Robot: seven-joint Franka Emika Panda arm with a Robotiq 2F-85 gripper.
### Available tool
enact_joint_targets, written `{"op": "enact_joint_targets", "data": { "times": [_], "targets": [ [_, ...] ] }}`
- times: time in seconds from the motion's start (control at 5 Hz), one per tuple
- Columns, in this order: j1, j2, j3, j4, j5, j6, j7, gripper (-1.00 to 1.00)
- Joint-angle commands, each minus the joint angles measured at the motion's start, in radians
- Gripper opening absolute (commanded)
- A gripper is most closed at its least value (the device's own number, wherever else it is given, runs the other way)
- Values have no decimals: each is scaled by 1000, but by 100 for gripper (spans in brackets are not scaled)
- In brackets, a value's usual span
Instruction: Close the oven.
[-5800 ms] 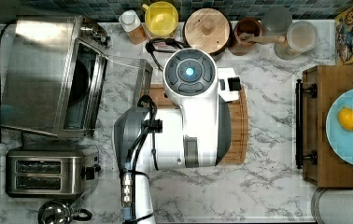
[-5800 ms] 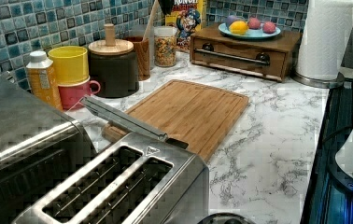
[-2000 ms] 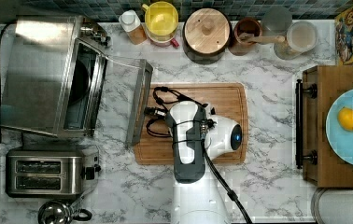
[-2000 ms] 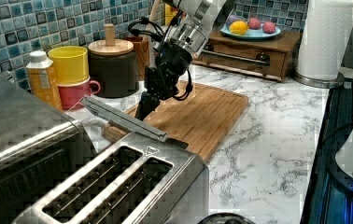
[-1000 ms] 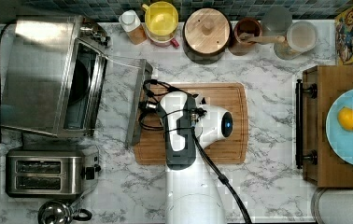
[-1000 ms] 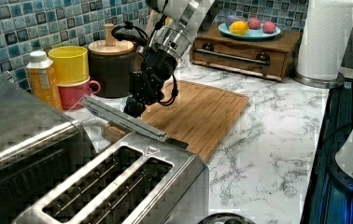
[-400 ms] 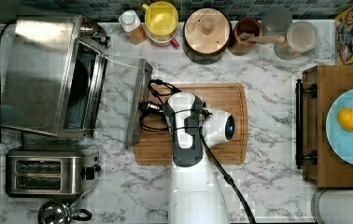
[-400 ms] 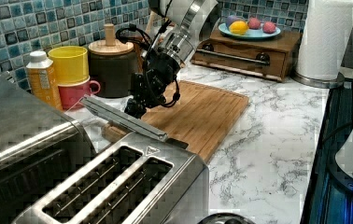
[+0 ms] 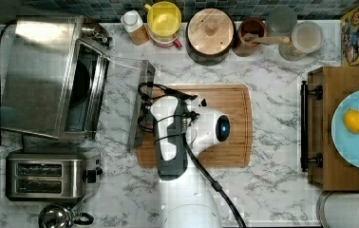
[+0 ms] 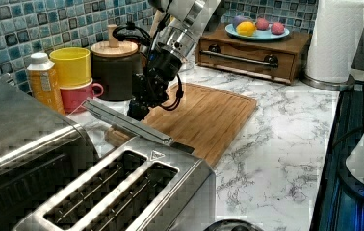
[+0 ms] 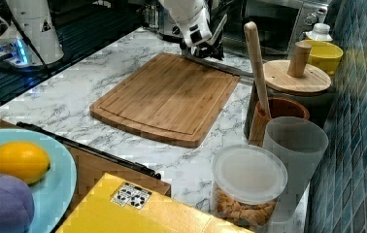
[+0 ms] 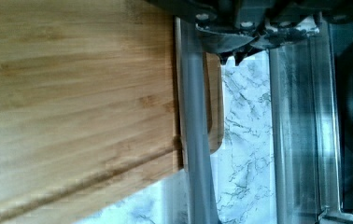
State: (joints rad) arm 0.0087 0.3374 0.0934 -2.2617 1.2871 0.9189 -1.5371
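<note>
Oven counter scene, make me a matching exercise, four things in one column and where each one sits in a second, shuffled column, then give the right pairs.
Things:
1. oven door
2. two-slot toaster
3. yellow mug
4. lemon

Places:
A. on the blue plate
B. by the tiled wall, stacked on a pink mug
C. hanging open, its free edge over the cutting board, tool at its handle
D. beside the oven, near a kettle

Pairs: 1-C, 2-D, 3-B, 4-A
</note>
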Motion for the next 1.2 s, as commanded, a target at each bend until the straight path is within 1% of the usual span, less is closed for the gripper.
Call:
{"op": "enact_joint_targets", "data": {
  "times": [0.2,0.4,0.6,0.8,1.0,1.2],
  "targets": [
    [180,-188,204,192,-13,16,105,-100],
    [238,-196,195,228,-150,45,222,-100],
    [258,-168,231,284,-391,72,399,-100],
    [256,-202,262,270,-405,130,420,-100],
    [254,-233,283,270,-480,149,480,-100],
    [265,-251,298,290,-689,147,619,-100]
  ]
}}
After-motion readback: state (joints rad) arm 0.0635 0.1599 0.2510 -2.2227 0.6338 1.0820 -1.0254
